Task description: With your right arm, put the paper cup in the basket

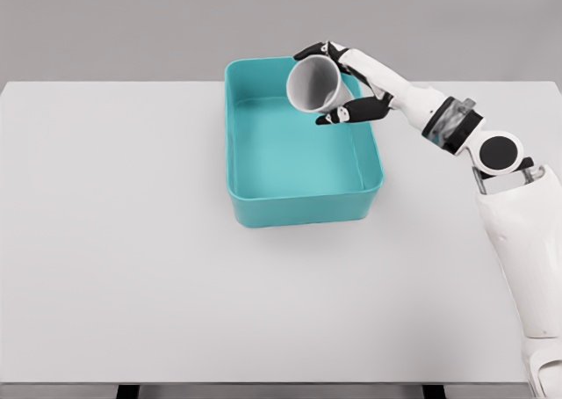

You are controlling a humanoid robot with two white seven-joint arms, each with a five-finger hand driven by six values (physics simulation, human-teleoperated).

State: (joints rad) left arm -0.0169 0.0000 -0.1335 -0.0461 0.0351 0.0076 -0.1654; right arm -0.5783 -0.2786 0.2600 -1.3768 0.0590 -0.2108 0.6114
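Observation:
A grey-white paper cup (pixel 313 84) hangs tilted on its side, its open mouth facing left and toward me, above the far right part of the teal basket (pixel 294 201). My right hand (pixel 338 83) is shut on the cup, with black fingertips (pixel 344 113) wrapped under and over its body. The right arm reaches in from the lower right edge across the table. The cup is held in the air, clear of the basket's floor. The left arm does not show.
The teal basket is a rectangular open bin standing on a white table (pixel 114 241), slightly right of the middle and near the far edge. A grey wall lies behind the table.

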